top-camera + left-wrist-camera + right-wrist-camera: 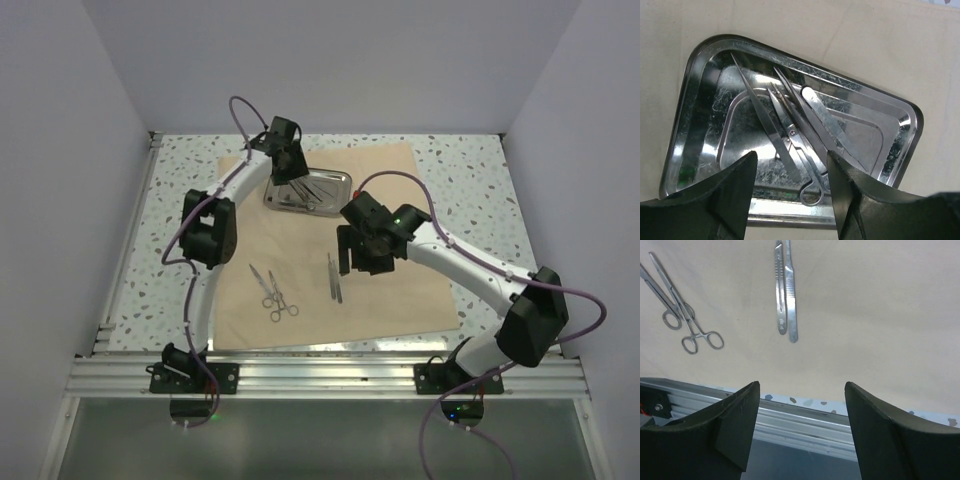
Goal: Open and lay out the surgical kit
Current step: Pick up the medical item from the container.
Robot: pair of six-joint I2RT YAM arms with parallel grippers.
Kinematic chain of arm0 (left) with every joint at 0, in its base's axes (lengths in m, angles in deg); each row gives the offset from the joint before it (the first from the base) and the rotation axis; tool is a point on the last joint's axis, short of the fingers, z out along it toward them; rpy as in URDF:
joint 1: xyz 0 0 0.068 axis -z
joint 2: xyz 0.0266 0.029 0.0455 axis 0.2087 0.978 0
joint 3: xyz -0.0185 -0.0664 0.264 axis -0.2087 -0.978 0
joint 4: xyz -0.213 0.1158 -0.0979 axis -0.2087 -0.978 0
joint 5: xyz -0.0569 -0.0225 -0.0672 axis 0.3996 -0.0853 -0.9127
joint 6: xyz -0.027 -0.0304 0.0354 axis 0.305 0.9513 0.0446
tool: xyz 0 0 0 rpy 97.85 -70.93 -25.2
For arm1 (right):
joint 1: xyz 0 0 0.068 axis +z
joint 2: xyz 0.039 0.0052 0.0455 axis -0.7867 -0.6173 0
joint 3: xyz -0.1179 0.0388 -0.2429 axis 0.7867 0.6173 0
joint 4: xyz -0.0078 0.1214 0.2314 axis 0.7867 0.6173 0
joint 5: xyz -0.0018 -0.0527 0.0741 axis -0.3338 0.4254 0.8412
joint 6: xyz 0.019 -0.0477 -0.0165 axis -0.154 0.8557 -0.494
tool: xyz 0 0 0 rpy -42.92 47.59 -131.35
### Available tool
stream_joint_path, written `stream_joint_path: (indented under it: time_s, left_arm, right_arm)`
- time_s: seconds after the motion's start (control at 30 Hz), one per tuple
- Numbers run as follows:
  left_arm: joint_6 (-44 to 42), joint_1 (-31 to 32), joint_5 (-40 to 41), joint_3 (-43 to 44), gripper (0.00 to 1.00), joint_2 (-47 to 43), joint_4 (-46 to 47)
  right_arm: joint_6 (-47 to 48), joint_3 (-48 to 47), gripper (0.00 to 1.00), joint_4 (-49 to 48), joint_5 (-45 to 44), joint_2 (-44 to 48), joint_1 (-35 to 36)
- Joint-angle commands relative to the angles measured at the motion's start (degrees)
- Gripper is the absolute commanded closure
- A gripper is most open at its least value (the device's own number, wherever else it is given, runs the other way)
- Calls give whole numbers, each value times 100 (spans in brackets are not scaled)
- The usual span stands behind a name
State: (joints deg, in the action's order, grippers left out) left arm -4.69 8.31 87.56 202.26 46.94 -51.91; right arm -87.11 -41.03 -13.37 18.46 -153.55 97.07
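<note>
Cloth wrap point(330, 250) lies unfolded and flat on the speckled table point(470, 180), with its near edge close to the aluminium rail point(330, 375) that carries both arm bases. On the far part of the cloth, left of centre, sits the steel tray point(308, 190).

Tray contents, as seen from the left wrist view: slim pointed tweezers point(765, 120), scissors point(805, 165) with one finger ring visible at the near rim, and a flat blunt-ended handle point(832, 125). At least four instruments lie in a loose fan.

On the near part of the cloth lie two ring-handled instruments point(275, 295), touching and slightly crossed. One looks like scissors, the other like forceps. To their right, apart from them, lie two straight slim handles point(334, 278), side by side and touching.

The left gripper point(791, 165) hangs directly over the tray, jaws apart, with nothing between them. The right gripper point(802, 390) is held above the cloth just right of the straight handles, jaws likewise apart and empty.
</note>
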Motion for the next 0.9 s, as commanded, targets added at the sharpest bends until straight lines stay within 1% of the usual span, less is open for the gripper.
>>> stream_joint_path:
  time_s: [0.0, 0.23, 0.27, 0.7, 0.8, 0.83, 0.87]
  left_arm:
    - [373, 38, 319, 622, 41, 248, 346]
    - [390, 38, 381, 720, 50, 424, 618]
    - [364, 38, 355, 728, 53, 459, 636]
    - [364, 38, 21, 939, 55, 943, 733]
    - [364, 38, -6, 939, 62, 952, 777]
    - [364, 38, -6, 948, 69, 952, 812]
    - [355, 38, -6, 948, 73, 935, 830]
  right_arm:
    - [-49, 78, 28, 532, -366, 238, -98]
    - [-23, 8, 31, 682, -472, 151, -168]
    - [-23, -18, 32, 691, -472, 107, -168]
    - [57, -80, 36, 744, -507, -104, -300]
    - [83, -80, 37, 744, -516, -104, -327]
    - [74, -80, 37, 744, -533, -104, -335]
    - [83, -80, 38, 744, -534, -104, -353]
